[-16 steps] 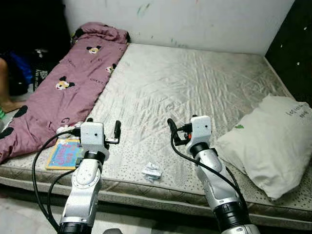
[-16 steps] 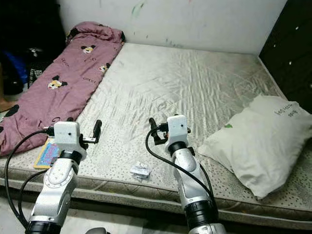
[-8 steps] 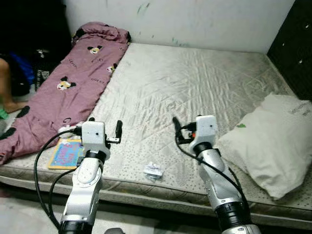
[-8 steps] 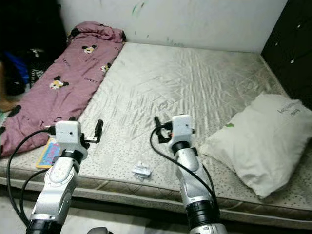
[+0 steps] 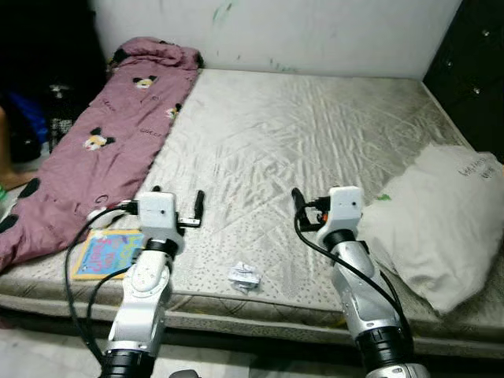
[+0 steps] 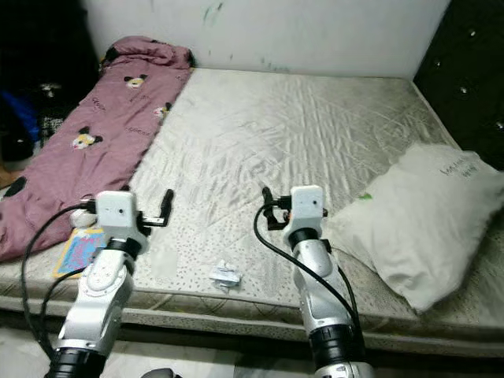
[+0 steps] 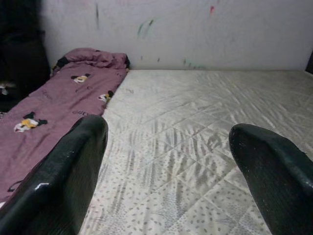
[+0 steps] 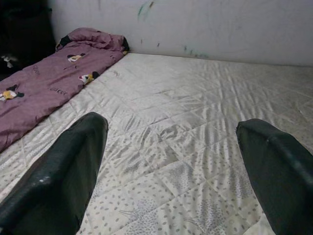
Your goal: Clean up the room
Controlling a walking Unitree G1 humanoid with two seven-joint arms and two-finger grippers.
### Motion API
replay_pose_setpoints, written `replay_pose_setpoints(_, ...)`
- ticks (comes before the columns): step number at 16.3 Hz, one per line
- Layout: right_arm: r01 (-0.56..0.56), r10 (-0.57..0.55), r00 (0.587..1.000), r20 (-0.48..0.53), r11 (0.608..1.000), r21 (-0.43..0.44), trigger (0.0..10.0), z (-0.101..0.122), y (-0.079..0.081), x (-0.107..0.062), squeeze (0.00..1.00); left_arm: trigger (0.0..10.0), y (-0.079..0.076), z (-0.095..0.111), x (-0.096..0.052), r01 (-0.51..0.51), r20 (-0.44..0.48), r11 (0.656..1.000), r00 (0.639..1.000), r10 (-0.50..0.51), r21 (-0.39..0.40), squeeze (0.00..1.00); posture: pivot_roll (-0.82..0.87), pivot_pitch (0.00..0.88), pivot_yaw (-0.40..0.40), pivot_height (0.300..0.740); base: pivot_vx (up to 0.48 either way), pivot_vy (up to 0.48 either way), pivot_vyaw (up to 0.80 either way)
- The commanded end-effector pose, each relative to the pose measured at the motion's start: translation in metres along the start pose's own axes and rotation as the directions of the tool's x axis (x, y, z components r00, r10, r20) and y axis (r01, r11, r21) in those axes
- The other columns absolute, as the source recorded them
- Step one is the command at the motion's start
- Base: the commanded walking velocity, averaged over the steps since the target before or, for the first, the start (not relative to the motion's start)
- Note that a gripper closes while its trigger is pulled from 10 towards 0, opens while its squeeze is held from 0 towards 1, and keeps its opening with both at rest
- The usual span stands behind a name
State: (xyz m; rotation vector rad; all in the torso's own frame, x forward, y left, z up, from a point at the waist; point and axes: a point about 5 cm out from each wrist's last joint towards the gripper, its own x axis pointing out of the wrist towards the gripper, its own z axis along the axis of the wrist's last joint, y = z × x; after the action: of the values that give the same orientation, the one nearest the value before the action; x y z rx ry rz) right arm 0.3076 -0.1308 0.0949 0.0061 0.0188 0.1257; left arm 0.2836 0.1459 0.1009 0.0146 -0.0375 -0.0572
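Bed (image 5: pixel 315 126) ahead; wrapper (image 5: pixel 244 275) near front edge between both arms. Left gripper (image 5: pixel 177 203) and right gripper (image 5: pixel 315 206) spread, empty, above mattress. Risk: flat wrapper slides off edge under fingers.

From where I sat, the mattress (image 5: pixel 315 126) ran back to the wall (image 5: pixel 315 31). A blanket (image 5: pixel 102 142) lay along its left side, with a book (image 5: pixel 106 252) at the near left corner, just in front of the blanket's end. A crumpled wrapper (image 5: pixel 244 276) sat near the front edge, between my two arms. The pillow (image 5: pixel 441 228) was off to the right.
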Motion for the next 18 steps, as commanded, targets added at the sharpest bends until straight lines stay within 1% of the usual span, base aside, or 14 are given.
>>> replay_pose_setpoints(1, 0.023, -0.023, 1.0, 0.014, 1.0, 0.007, 10.0, 0.005, -0.004, -0.001, 0.0, 10.0, 0.004, 0.001, -0.001, -0.02, 0.005, 1.0, 1.0, 0.02, 0.023, 0.0, 0.02, 0.0, 0.014, 0.74, 0.0, 0.0, -0.8)
replay_pose_setpoints(5, 0.028, -0.028, 0.999, 0.019, 1.0, 0.001, 10.0, 0.007, -0.008, -0.007, 0.0, 10.0, 0.003, 0.002, -0.002, -0.009, -0.004, 0.998, 1.0, 0.009, 0.065, 0.0, 0.04, 0.0, 0.01, 0.74, 0.0, 0.0, 0.0)
replay_pose_setpoints(6, 0.032, -0.032, 0.999, 0.011, 0.999, -0.002, 10.0, 0.006, -0.011, -0.007, 0.0, 10.0, 0.004, 0.001, -0.002, -0.01, -0.01, 0.999, 1.0, 0.011, 0.046, 0.0, 0.05, 0.005, 0.006, 0.74, 0.0, 0.0, 0.0)
replay_pose_setpoints(7, 0.031, -0.031, 0.999, 0.004, 0.999, -0.004, 10.0, 0.005, -0.011, -0.007, 0.0, 10.0, 0.006, 0.002, -0.004, -0.019, -0.007, 0.999, 1.0, 0.02, 0.046, 0.0, 0.06, 0.025, -0.002, 0.74, 0.0, 0.0, 0.0)
replay_pose_setpoints(10, 0.016, -0.016, 1.0, -0.003, 1.0, 0.003, 10.0, 0.005, -0.007, -0.008, 0.0, 10.0, 0.01, 0.003, -0.008, -0.03, -0.01, 0.998, 0.999, 0.031, 0.046, 0.0, 0.06, 0.043, -0.005, 0.74, 0.0, 0.0, 0.0)
replay_pose_setpoints(14, -0.007, 0.007, 1.0, -0.004, 1.0, 0.025, 10.0, 0.003, 0.0, -0.012, 0.0, 10.0, 0.011, 0.003, -0.008, -0.029, -0.018, 0.999, 0.999, 0.03, 0.042, 0.0, 0.06, 0.049, 0.002, 0.74, 0.0, 0.0, 0.0)
replay_pose_setpoints(18, -0.025, 0.025, 1.0, -0.005, 0.999, 0.027, 10.0, 0.003, 0.001, -0.012, 0.0, 10.0, 0.01, 0.003, -0.009, -0.032, -0.024, 0.999, 0.999, 0.033, 0.034, 0.0, 0.06, 0.045, 0.0, 0.74, 0.0, 0.0, 0.0)
